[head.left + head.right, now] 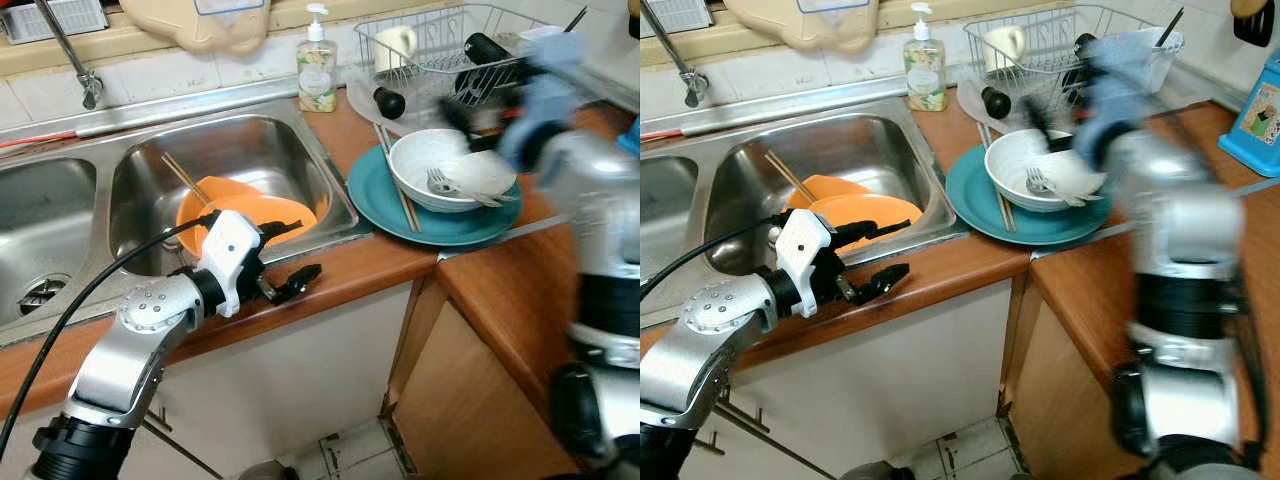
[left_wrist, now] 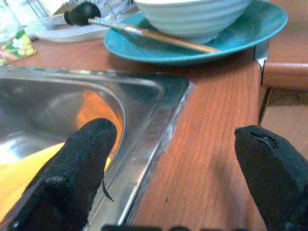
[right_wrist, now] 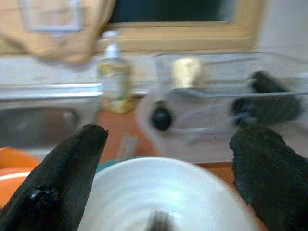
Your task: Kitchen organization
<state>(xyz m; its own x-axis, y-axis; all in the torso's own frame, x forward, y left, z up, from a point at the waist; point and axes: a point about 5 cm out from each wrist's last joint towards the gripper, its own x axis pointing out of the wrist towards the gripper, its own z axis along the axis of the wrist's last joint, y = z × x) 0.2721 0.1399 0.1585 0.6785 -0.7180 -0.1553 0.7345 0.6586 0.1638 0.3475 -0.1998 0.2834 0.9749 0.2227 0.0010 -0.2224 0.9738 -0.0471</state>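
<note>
Left eye view: left gripper hovers over sink's front rim, 2 fingers spread, holding nothing. Orange plates w/ chopsticks lie in sink. Right gripper, blurred, fingers apart, sits above white bowl w/ fork on teal plate.

We note a wooden countertop, white tiled wall, pale floor tiles, and white cabinet front.

Head cameras down (wrists close) on sink
</note>
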